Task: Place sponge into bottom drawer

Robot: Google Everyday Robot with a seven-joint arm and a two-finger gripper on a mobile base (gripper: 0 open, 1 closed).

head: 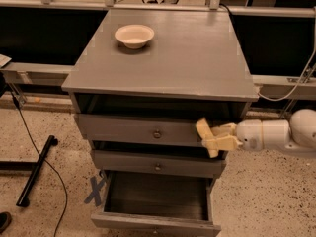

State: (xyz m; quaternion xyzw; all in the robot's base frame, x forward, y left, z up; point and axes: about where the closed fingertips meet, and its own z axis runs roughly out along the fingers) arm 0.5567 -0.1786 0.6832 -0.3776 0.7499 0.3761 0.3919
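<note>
The pale yellow sponge (206,134) is held in my gripper (218,137), which is shut on it. The white arm (276,135) reaches in from the right. The sponge hangs in front of the right end of the top drawer (143,130), above the middle drawer (158,164). The bottom drawer (148,220) is pulled open below, its dark interior showing, and nothing is visible inside it. The sponge is above the drawer's right part and well clear of it.
A cream-white bowl (134,35) sits on the grey cabinet top (192,58) at the back left. A black pole (34,172) and cable lie on the speckled floor to the left. A blue X mark (95,189) is on the floor beside the open drawer.
</note>
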